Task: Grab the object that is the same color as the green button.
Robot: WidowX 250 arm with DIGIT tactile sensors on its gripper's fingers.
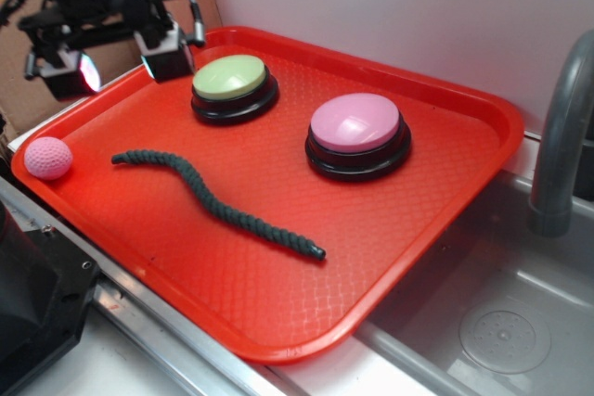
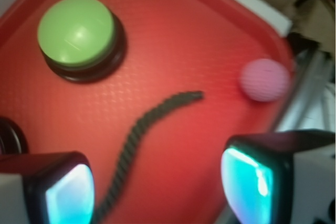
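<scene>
Your hand is hovering open and empty, the dark green rope lying below between its fingers, green button ahead.

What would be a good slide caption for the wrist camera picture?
Open gripper hovering above a red tray holding a green rope, green button and pink ball.

Bright, even light; exterior sharp w/ soft shadows. Wrist view blurry, pincer pads glaring cyan.
</scene>
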